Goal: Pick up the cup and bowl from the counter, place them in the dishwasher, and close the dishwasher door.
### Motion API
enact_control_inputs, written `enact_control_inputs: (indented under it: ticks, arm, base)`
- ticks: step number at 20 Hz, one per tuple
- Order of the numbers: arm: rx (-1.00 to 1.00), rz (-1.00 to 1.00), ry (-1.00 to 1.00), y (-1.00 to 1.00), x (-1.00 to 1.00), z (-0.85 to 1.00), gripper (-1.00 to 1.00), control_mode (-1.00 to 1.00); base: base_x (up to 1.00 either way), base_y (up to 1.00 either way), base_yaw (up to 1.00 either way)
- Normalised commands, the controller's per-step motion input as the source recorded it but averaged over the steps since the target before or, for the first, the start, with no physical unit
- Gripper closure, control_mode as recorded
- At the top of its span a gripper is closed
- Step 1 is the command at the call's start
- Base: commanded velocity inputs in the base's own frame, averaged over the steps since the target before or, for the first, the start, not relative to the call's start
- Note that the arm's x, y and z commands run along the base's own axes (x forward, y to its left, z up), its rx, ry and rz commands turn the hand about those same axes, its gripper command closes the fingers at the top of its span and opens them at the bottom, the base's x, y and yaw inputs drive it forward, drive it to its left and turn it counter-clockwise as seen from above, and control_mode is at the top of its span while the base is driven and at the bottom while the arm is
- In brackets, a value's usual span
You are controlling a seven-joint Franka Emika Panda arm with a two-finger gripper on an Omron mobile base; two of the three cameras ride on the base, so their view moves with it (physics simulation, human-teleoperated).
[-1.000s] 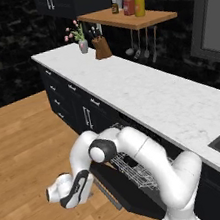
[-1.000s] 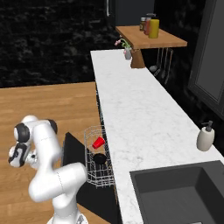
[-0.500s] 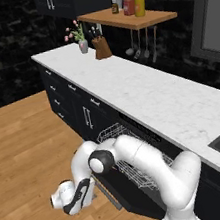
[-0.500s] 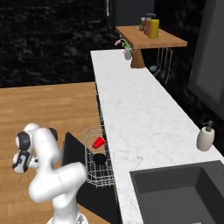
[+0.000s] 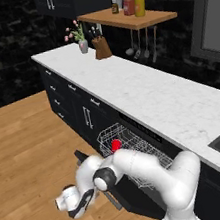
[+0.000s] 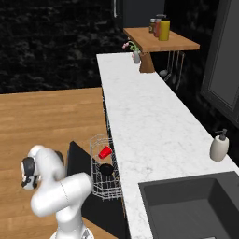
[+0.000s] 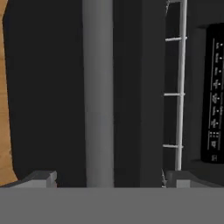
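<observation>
The red cup [image 6: 104, 152] lies on its side in the white wire rack [image 6: 106, 179] of the open dishwasher, and the black bowl [image 6: 107, 169] rests just in front of it. The cup [image 5: 116, 144] also peeks out above my arm. The dishwasher door [image 6: 77, 161] is dropped open. My gripper [image 5: 77, 204] [image 6: 27, 179] hangs low over the wooden floor at the door's outer edge. In the hand view the gripper [image 7: 109, 180] is open, and the door's silver bar handle [image 7: 98, 87] runs straight between its two tips, with nothing held.
The white marble counter [image 5: 145, 96] [image 6: 144, 121] runs above dark cabinets. A soap dispenser [image 6: 219, 146] stands by the sink [image 6: 186, 205]. A wooden shelf [image 5: 127, 18] with jars hangs at the far end. The dishwasher's button strip [image 7: 214, 96] shows beside the rack wires [image 7: 179, 87].
My arm has sunk lower, its elbow dropping toward the floor. The hand has come down a little beside the open door. Cup, bowl and door have not moved.
</observation>
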Motion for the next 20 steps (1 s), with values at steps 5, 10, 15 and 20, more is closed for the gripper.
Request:
enact_control_inputs:
  ticks: [5,10,15,20]
  arm:
    - [-0.22,0.0,0.04,0.32,0.48,-0.8,-1.0,-1.0]
    - [-0.21,0.0,0.05,0.15,0.47,-0.65,-1.0,-1.0]
    - [-0.16,0.0,0.11,-0.74,0.35,-0.17,-1.0,-1.0]
    - [-0.2,-0.02,0.13,-1.0,0.24,-0.02,-1.0,-1.0]
  base:
    - [0.0,0.0,0.0]
    - [0.0,0.0,0.0]
    - [0.0,0.0,0.0]
    - [0.0,0.0,0.0]
